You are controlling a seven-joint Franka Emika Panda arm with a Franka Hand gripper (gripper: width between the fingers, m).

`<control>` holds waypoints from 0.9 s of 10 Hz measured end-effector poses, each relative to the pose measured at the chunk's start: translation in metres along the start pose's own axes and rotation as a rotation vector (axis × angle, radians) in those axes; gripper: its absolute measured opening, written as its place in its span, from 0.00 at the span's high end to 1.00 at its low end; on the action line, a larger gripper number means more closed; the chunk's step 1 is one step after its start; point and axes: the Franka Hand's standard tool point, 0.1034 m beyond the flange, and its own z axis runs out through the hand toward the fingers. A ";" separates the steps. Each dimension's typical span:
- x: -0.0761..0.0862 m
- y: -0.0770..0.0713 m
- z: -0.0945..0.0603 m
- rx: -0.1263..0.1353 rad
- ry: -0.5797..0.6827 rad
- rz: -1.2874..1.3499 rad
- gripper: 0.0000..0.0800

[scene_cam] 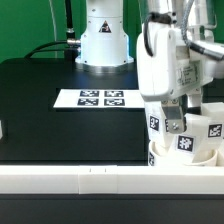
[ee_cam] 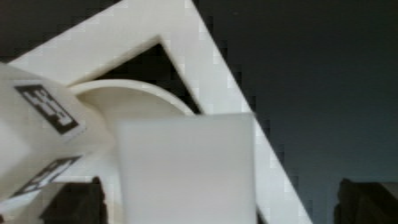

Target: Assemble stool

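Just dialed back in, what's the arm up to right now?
The arm has its gripper down over the stool parts at the exterior view's right, close to the white border rail. It is working a tagged leg at the round seat, with another leg standing beside it. The gripper is open, not clamped on the leg. The marker board lies on the black table, away from the action.

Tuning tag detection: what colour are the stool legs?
White, with black-and-white square tags; the leg shows best in the exterior view.
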 end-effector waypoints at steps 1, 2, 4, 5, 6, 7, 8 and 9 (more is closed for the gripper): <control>0.001 -0.007 -0.007 0.009 -0.006 -0.042 0.19; 0.001 -0.012 -0.014 0.018 -0.013 -0.069 0.19; 0.000 -0.019 -0.023 0.031 -0.021 -0.110 0.19; -0.001 -0.021 -0.026 0.035 -0.024 -0.126 0.19; 0.000 -0.019 -0.023 0.033 -0.021 -0.148 0.19; -0.001 -0.019 -0.023 0.032 -0.021 -0.148 0.19; -0.001 -0.018 -0.023 0.023 -0.017 -0.191 0.19; -0.003 -0.015 -0.023 -0.022 -0.013 -0.337 0.19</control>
